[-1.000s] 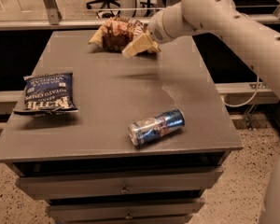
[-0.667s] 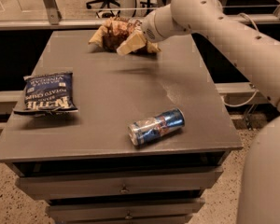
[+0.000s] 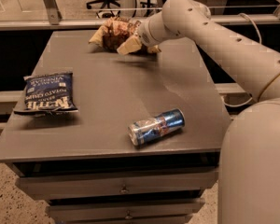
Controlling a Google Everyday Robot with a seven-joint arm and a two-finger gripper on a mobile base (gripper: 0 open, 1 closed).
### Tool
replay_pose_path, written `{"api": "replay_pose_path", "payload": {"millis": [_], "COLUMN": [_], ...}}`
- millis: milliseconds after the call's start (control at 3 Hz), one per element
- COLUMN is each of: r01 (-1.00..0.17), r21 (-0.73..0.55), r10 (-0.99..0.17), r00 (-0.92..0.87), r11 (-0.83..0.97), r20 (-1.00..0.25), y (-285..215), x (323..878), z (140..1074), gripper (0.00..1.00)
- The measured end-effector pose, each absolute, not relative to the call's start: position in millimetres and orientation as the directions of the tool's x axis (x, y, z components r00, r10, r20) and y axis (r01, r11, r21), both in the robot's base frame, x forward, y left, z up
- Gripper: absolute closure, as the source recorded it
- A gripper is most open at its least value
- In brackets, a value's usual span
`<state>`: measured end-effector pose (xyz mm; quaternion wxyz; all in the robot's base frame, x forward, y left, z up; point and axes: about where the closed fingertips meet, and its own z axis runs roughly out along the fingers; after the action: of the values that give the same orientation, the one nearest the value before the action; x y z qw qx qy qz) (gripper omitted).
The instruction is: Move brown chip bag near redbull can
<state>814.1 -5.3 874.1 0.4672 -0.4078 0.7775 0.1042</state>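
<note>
Grey flat-topped drawer cabinet, chair legs on the floor behind. At far edge, crinkly dark-brown chip bag with tan edges, well apart from slim blue-and-silver redbull can, on its side near the front. Pale robot gripper low against the bag, presumably for a grasp before carrying it forward; open or closed on it, cannot tell. Dark blue chip bag at left, off the likely route.

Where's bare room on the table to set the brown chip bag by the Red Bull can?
Bare table lies between the blue chip bag and the redbull can, and behind the can mid-table. Crowded: the far edge, with the tool at the brown chip bag.
</note>
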Motion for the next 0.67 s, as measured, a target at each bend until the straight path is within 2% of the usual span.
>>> {"api": "replay_pose_path", "payload": {"millis": [667], "r01": [-0.702], "r21": [-0.28], "r10": [-0.548], "r00": [-0.185], "r11": [0.655], "r20": [-0.816], "y": [-29.0], "x": [807.7], "z": [889.8], "gripper": [0.71]}}
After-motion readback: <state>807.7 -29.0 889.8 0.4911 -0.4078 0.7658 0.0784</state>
